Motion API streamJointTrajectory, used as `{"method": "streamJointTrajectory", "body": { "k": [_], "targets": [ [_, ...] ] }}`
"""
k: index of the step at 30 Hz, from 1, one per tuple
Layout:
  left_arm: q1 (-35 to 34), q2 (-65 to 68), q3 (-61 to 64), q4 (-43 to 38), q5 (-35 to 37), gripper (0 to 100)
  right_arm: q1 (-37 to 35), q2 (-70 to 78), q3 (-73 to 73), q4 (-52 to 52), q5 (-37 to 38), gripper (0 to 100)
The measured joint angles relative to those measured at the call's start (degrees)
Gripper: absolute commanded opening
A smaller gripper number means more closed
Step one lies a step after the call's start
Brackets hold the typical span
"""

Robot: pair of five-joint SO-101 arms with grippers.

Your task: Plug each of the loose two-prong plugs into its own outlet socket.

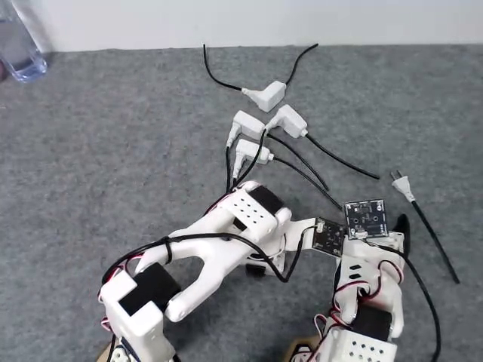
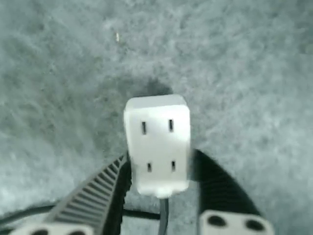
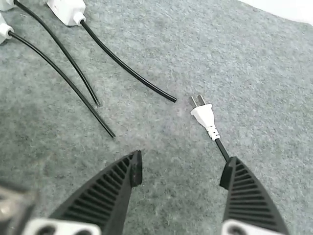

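Letting go of white four-slot socket point(image 2: 157, 129): left claw point(image 2: 160, 161); right claw point(image 3: 183, 169) partly open, empty, near white two-prong plug point(image 3: 203, 115).

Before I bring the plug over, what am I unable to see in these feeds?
- High view: the left arm covers the left pincer and the socket it is letting go of.
- Right wrist view: the cord of the plug runs behind a finger of the right pincer.
- High view: the far sockets are too small to tell their slots.
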Motion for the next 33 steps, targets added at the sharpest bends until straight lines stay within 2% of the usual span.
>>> {"method": "streamJointTrajectory", "body": {
  "k": [5, 10, 13, 19, 23, 28, 33],
  "targets": [
    [0.35, 0.09, -3.34, 3.52, -0.26, 34, -0.18, 0.0, 0.0, 0.0, 0.0, 26.6],
    [0.35, 0.09, -6.15, 4.48, -0.26, 34, -0.26, 0.0, 0.0, 0.0, 0.0, 26.6],
    [0.44, 0.18, -10.99, 9.05, -0.35, 34, 0.09, 0.0, 0.0, 0.0, -0.26, 26.6],
    [2.81, 1.49, -29.36, 23.21, 8.18, 31, 0.97, -1.23, 0.0, -1.14, -1.41, 26.6],
    [3.16, 1.76, -40.62, 24.09, 18.29, 31, 1.05, -1.32, -0.44, -1.05, -0.97, 26.6],
    [2.99, -5.54, -52.66, 24.09, 27.78, 31, 0.53, 0.44, 0.62, -0.35, -0.97, 26.6],
    [0.53, -13.45, -53.1, 24.18, 30.07, 31, 0.62, 0.26, 0.62, -0.35, -1.05, 26.6]
  ]
}}
